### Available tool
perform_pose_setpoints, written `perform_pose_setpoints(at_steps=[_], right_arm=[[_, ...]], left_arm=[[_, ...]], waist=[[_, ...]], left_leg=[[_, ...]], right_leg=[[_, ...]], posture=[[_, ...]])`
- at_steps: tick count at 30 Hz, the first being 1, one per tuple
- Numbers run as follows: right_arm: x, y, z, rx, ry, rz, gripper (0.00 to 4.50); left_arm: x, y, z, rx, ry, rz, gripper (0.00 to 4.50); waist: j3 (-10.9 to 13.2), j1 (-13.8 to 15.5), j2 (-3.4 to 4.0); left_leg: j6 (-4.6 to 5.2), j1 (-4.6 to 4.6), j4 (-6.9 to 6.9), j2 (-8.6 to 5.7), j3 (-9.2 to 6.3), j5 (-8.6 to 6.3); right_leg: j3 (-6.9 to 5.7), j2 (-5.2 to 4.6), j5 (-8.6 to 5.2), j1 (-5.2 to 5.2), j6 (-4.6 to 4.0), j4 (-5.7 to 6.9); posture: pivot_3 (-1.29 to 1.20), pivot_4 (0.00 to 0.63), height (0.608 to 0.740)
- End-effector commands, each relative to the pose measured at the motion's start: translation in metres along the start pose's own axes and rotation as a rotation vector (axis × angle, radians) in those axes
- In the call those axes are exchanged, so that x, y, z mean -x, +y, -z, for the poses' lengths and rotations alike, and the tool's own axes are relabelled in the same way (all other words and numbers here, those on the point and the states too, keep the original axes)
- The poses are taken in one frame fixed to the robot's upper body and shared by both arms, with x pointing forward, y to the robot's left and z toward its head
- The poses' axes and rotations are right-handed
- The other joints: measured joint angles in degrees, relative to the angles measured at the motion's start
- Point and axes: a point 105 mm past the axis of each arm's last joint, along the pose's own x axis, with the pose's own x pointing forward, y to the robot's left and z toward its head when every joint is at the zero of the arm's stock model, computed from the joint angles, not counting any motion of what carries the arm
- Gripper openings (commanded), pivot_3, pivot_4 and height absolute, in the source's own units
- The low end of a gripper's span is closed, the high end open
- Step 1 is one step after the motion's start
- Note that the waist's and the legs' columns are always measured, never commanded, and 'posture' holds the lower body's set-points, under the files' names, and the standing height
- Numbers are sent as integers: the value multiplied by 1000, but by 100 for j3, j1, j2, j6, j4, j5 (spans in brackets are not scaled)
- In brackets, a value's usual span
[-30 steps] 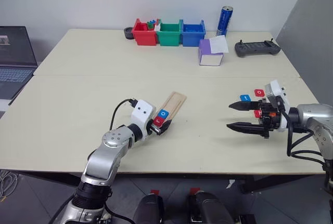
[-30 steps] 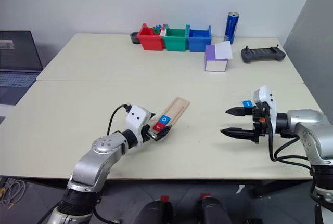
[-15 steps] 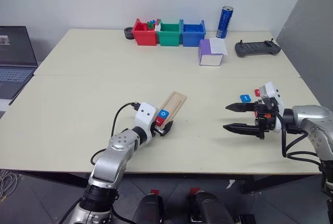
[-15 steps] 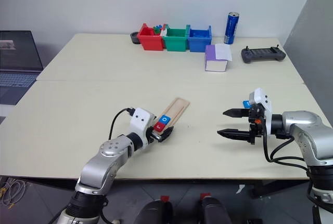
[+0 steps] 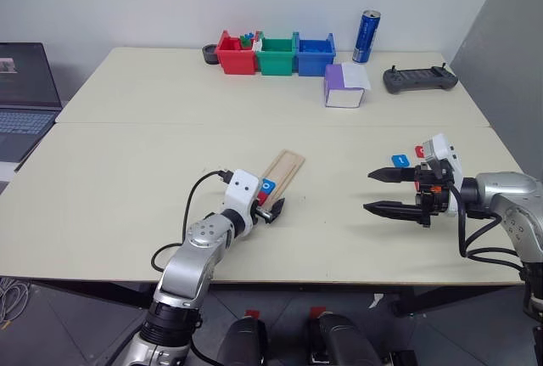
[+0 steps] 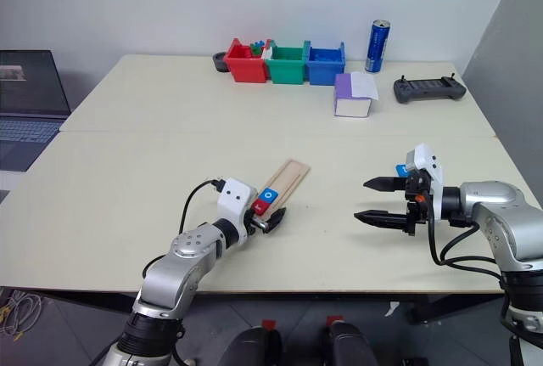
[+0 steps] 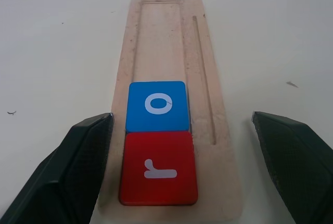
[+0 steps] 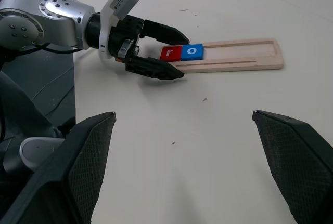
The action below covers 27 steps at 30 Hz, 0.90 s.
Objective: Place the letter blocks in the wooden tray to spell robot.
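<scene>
So the tray lies on the tabletop, slanted, near the front edge; two blocks sit in its near end, the red r at the very end and the blue o touching it right behind; the rest of the groove is bare wood. The left hand is at that near end of the tray with its fingers spread wide, one on each side of the tray's end, gripping nothing; the wrist view shows both blocks sitting between the finger tips without either finger touching them. The right hand hovers over the right side of the tabletop, well apart from the tray, pointing left, fingers wide and empty too. Just behind it there's a blue block and a red block lying flat on the tabletop; the wrist partly hides that spot, so can't tell if more are there. At the back edge: red bin, green bin, blue bin in a row, a blue can, a purple box and a dark controller; a laptop off to the left.
</scene>
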Motion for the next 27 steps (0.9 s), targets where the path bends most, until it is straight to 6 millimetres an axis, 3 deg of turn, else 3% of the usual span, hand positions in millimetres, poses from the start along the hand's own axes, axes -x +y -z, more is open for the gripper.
perform_pose_setpoints(at_steps=[1,10,26,27], right_arm=[[0,1,-5,33,-9,-4,4472],[0,1,-3,30,-9,-1,4472],[-2,0,-3,35,-15,15,4472],[-3,0,-4,36,-16,15,4495]], left_arm=[[3,2,-5,16,-30,-2,4500],[6,6,-12,-5,-52,16,4500],[3,8,4,-4,28,57,4500],[3,9,4,-6,29,58,4318]], waist=[[0,0,0],[0,0,0],[0,0,-1],[0,0,-1]], left_leg=[[0,0,0,0,0,0],[0,-1,0,0,-1,0],[1,-1,-1,0,-2,-1],[1,-1,-1,0,-2,0]], right_leg=[[0,0,0,0,0,0],[-1,0,0,-1,0,0],[-1,0,0,0,0,-2],[-1,0,0,0,0,-2]], posture=[[0,150,740],[0,150,740],[0,150,740],[0,150,740]])
